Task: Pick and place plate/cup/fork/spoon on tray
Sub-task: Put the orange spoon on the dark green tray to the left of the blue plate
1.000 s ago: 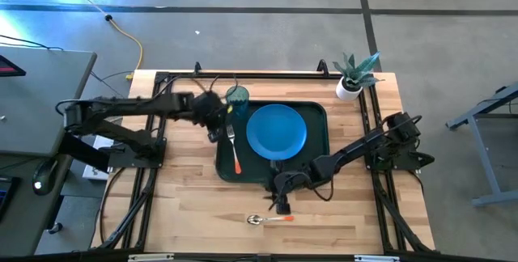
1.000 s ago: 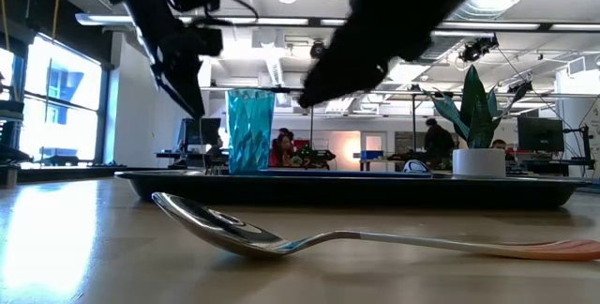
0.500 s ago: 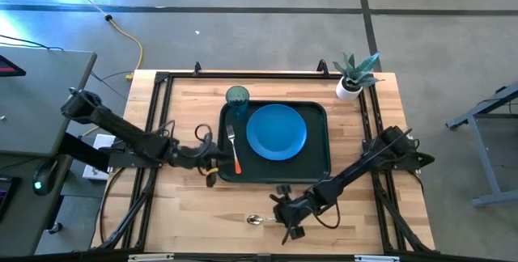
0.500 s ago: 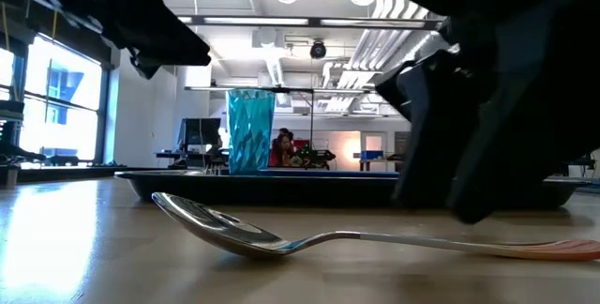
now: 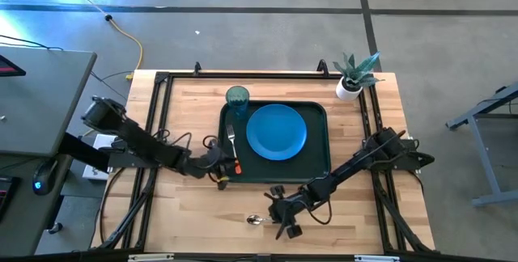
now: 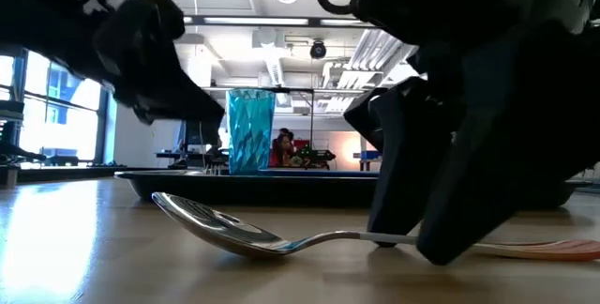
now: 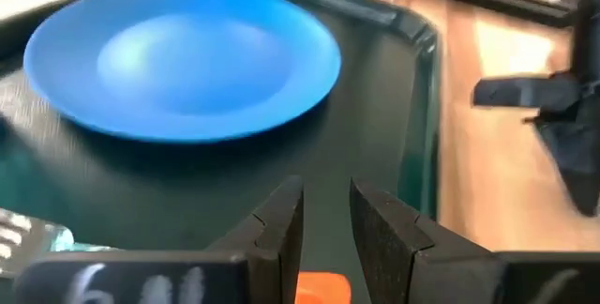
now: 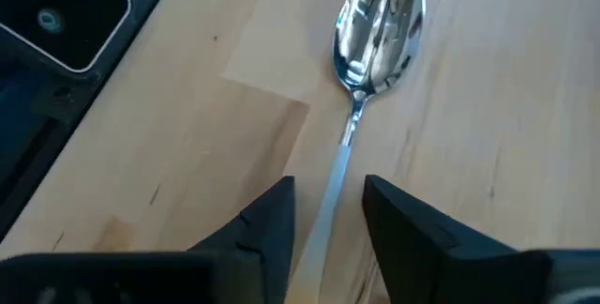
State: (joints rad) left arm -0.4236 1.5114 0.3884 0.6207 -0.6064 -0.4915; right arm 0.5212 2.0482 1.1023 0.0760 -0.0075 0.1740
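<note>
Straddling the spoon (image 8: 373, 37), our right gripper (image 8: 323, 212) hangs low over the wood near the bottom centre of the high view. Its two dark fingers (image 8: 267, 220) are parted only a little, one on each side of the thin metal stem, and we cannot tell whether they touch it (nothing is gripped). The spoon lies flat on the table (image 5: 186, 213), its shiny bowl pointing left in the high view, below the lower rim of the tray (image 5: 324, 145).

Our left gripper (image 7: 326, 212) sits at the lower left corner of the tray. Its fingers stand slightly apart with a narrow gap, holding nothing; a bit of orange, the handle of the fork (image 5: 233, 147), shows just beneath them.

On the tray, in the centre of the high view, the blue plate (image 5: 276, 129) takes the middle. The fork lies along the left side, tines toward the top of the frame. The teal cup (image 5: 237, 96) stands upright at the tray's upper left corner.
</note>
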